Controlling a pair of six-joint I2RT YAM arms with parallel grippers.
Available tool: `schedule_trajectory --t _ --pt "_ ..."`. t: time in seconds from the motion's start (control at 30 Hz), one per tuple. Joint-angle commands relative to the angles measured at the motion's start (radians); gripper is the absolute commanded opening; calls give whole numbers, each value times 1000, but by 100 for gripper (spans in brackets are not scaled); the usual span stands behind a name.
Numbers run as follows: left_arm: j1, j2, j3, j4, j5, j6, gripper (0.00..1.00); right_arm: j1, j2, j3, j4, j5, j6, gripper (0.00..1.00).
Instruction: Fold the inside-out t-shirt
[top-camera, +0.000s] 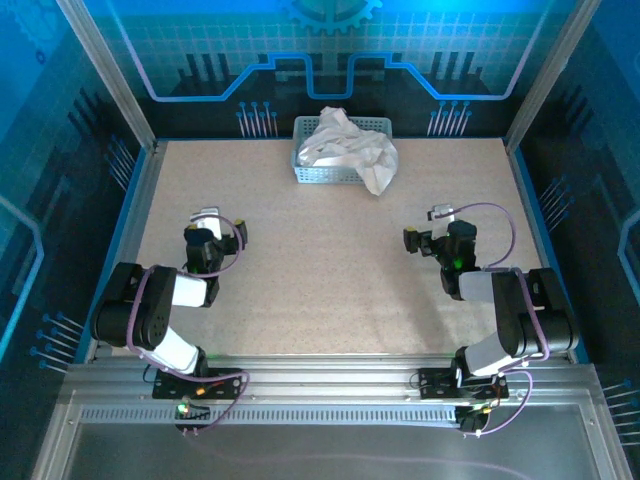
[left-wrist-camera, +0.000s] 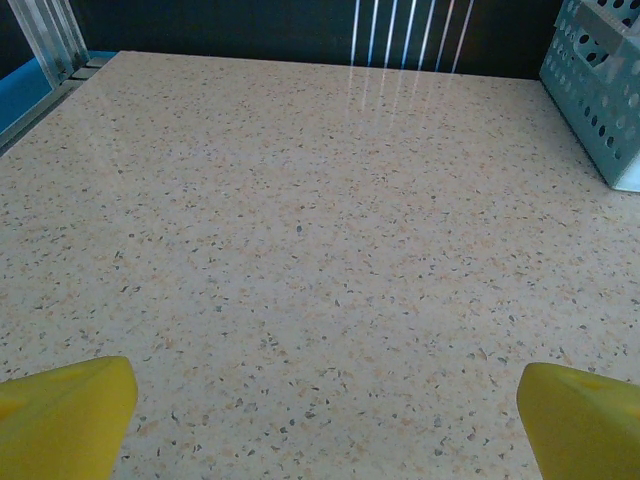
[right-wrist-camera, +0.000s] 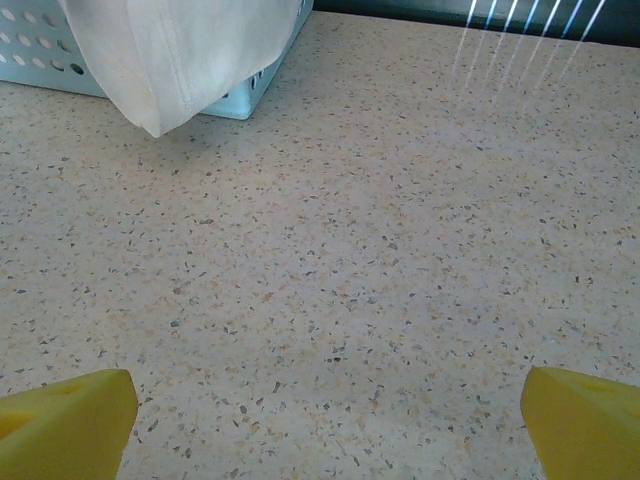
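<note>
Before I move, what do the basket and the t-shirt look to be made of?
Basket: probably moulded plastic, smooth with a slight sheen, given its stiff walls and regular punched holes. T-shirt: soft, matte woven or knitted cloth, judging by its loose drape and stitched-looking seam; fibre unclear.

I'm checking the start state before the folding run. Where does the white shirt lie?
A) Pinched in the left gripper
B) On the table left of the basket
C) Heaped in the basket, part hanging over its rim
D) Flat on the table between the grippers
C: the shirt sits bunched in the basket, one end draping over the rim.
</note>
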Motion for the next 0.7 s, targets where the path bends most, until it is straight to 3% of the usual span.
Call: schedule_trajectory --t 0.0,0.13,0.23,0.4,0.57,0.63,0.67 --pt "7 -3 12 6 12 2 99 -5 4 11 42 -7 7 100" --pt "-2 -74 -29 30 18 12 99 2 -13 10 33 -29 -7 100" --pt "-40 -193 -54 -38 -27 38 99 47 -81 -1 -1 38 -40 100" --pt "-79 -467 13 -392 -76 0 99 95 -251 82 -284 115 0 100" --pt "-80 -600 211 -762 -65 -213 99 94 -369 284 -684 285 234 100" --pt "-78 -599 300 -906 -82 -309 99 75 -394 366 -810 262 279 100" --pt "-78 -591 347 -990 -106 -377 99 53 -409 399 -853 193 291 100"
